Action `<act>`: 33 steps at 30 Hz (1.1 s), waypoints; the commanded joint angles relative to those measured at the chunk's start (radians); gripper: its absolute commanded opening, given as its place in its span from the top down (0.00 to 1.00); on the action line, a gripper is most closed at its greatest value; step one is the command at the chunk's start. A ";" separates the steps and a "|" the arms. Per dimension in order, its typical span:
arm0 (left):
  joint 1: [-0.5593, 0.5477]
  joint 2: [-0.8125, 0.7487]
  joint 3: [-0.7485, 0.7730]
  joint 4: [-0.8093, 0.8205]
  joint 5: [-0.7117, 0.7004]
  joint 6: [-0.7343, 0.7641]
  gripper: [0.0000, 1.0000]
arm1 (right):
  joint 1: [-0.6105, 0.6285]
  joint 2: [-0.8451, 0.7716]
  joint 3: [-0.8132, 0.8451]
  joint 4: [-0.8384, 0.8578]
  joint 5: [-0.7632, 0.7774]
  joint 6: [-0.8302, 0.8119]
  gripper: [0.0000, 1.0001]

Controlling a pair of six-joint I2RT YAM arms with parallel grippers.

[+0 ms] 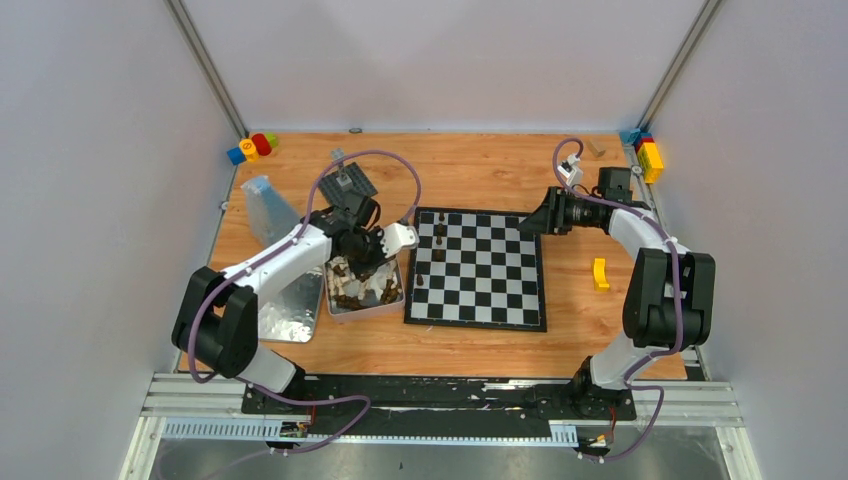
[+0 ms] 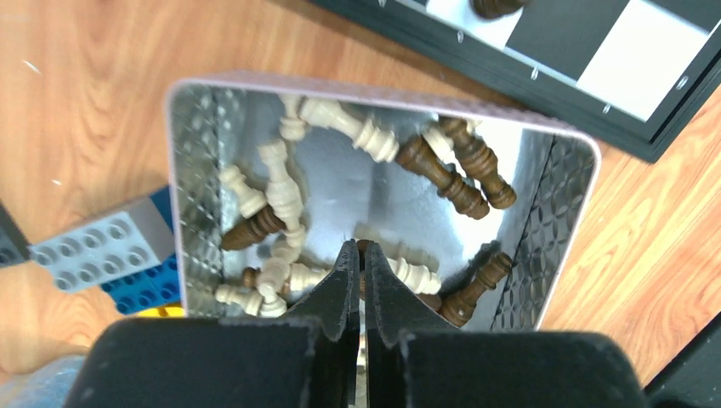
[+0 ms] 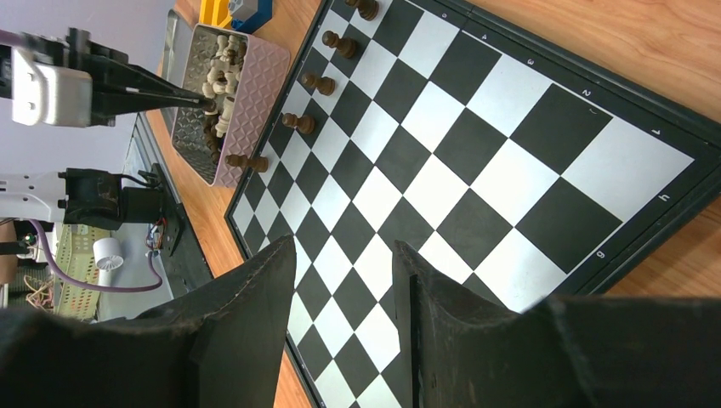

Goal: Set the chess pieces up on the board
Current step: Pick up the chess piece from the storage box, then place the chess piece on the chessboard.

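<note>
Left gripper, jaws together, sits in tin at nine o'clock of board, among loose pieces; whether one is pinched is hidden. Lift straight up, clear of the tin wall, confirm a grip, then stand it upright mid-square.

Wooden table carrying a chessboard at centre, a metal tin just left of it, coloured bricks upper left, a yellow brick at right, and possibly a pale blue bag at left.

Left gripper pinched closed, pointing down, right gripper jaws parted, empty, forearm angled inward
</note>
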 commanded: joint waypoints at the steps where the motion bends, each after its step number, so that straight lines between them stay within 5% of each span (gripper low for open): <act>1: 0.006 -0.050 0.097 0.043 0.116 -0.056 1.00 | 0.000 -0.006 0.022 0.014 -0.029 -0.022 0.53; 9: 0.006 0.006 0.202 0.130 0.295 -0.136 1.00 | 0.000 -0.007 0.025 0.010 -0.017 -0.029 0.53; 20: -0.004 0.059 0.131 0.380 0.492 -0.196 1.00 | 0.000 0.000 0.025 0.006 -0.004 -0.040 0.53; 33: -0.076 0.013 0.091 0.262 0.620 -0.111 1.00 | 0.000 0.016 0.024 0.002 0.000 -0.049 0.53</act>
